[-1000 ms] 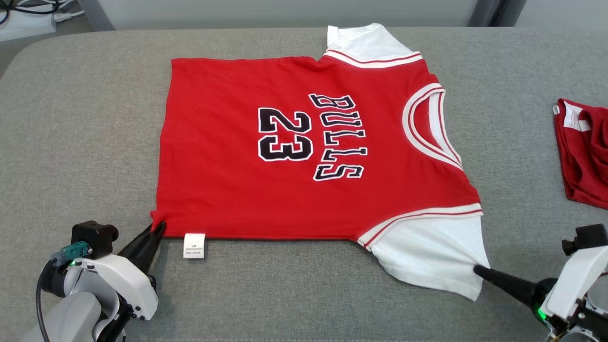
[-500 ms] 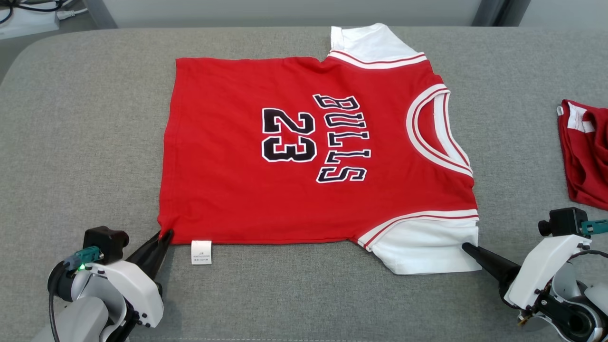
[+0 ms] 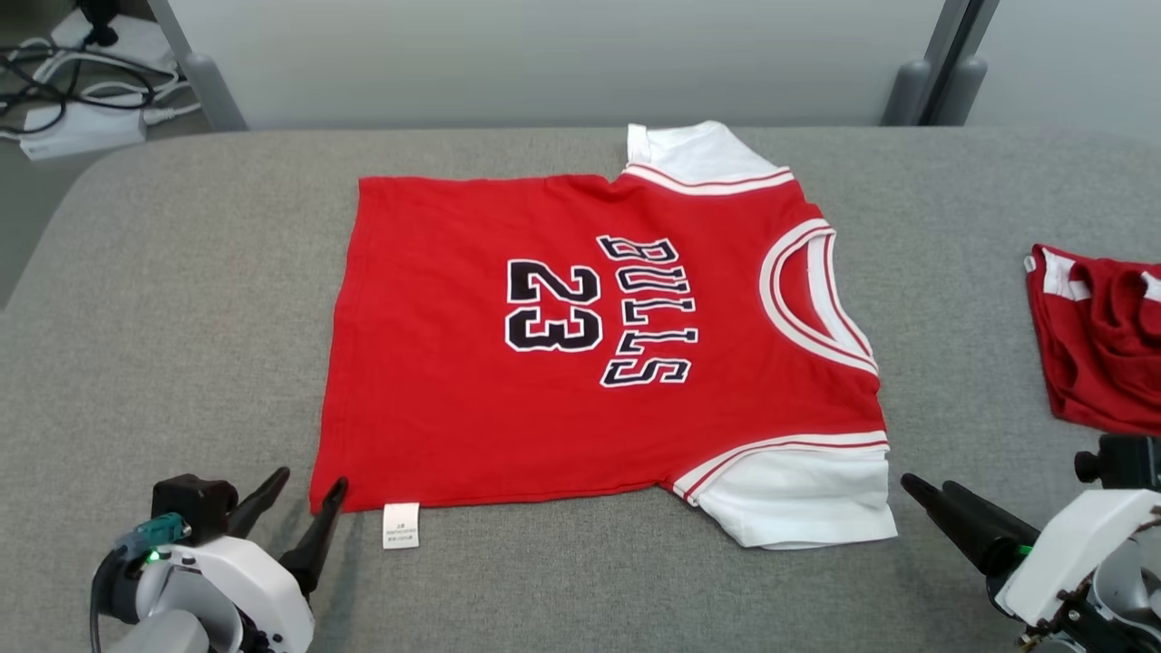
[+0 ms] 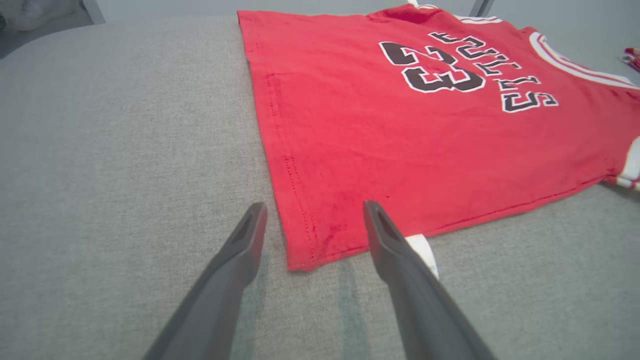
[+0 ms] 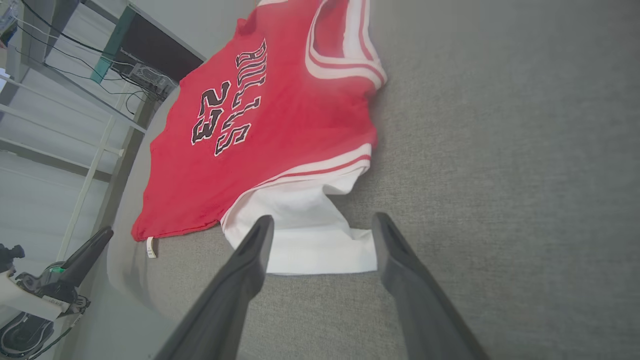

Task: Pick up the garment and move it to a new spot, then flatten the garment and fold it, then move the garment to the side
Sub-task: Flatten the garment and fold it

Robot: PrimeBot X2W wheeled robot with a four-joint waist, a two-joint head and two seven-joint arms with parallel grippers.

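Across the middle of the grey cloth-covered desk (image 3: 181, 299) the garment (image 3: 599, 336), a red jersey with "BULLS" and "23" facing up, lies spread flat. Its collar points to the desk's right edge and its hem to the left edge. One white sleeve (image 3: 798, 499) reaches toward the near edge, the other toward the far edge. A small white label (image 3: 401, 525) sticks out from the side seam by the near-left hem corner.

At that corner sits the left gripper (image 3: 311, 481), its fingers spread wide to either side of the corner and holding nothing. The right gripper (image 3: 925, 483) is likewise wide open and empty, its tips aimed at the near sleeve's outer corner, just beside the cloth and apart from it.

A second red garment (image 3: 1097, 336) lies crumpled at the desk's right edge, well apart from the jersey. Beyond the far-left corner, cables (image 3: 82, 136) lie on the floor.
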